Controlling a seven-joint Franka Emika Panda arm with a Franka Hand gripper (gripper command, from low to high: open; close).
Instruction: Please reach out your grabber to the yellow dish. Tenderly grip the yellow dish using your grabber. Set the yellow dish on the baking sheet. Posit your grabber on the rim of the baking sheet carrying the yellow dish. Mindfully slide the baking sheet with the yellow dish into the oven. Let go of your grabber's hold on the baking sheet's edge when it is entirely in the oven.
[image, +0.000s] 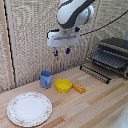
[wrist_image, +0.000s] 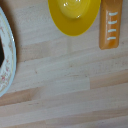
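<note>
stage: reach, nothing done yet | your gripper hangs above the table, fingers apart, empty | yellow bowl on table between blue cup and orange piece | tray at oven | left: grab, place, slide in, release

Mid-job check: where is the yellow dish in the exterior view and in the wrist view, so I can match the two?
Exterior view: the yellow dish sits on the wooden table, between the blue cup and the flat orange piece, below the raised tool.
Wrist view: the yellow dish is cut off by the picture's edge.
Shared landmark: the flat orange piece, beside the dish in both.
</note>
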